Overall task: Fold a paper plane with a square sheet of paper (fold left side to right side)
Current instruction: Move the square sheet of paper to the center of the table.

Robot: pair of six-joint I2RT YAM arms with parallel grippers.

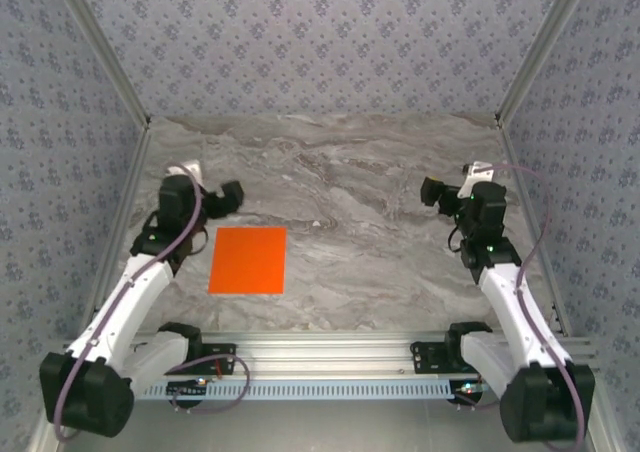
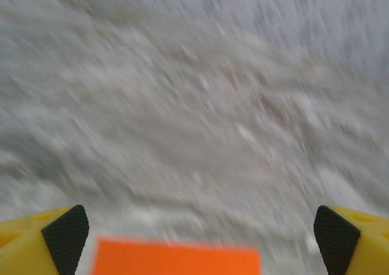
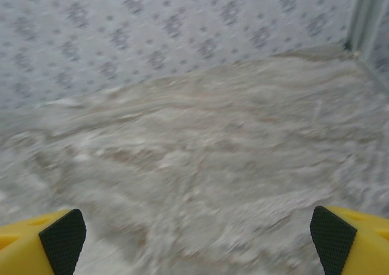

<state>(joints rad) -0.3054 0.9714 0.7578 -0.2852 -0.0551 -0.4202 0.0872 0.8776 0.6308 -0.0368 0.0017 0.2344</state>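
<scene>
You've got the marble-look table [image 1: 380,212] spread wide between patterned walls [image 1: 320,32], with both arms reaching in from the near rail. The left arm [image 1: 130,292] runs up the left side and the right arm [image 1: 510,302] up the right. The sheet of paper [image 1: 248,260], bright orange, lies flat on the table's near-left part, close beside the left arm. Your left tool [image 1: 228,196] hovers just past the sheet's far edge, jaws spread wide and holding nothing. In its wrist camera, the orange edge sits low between the black pads [image 2: 65,238]. Your right tool [image 1: 436,190] hangs over bare marble, well apart from the sheet, also released and empty.
</scene>
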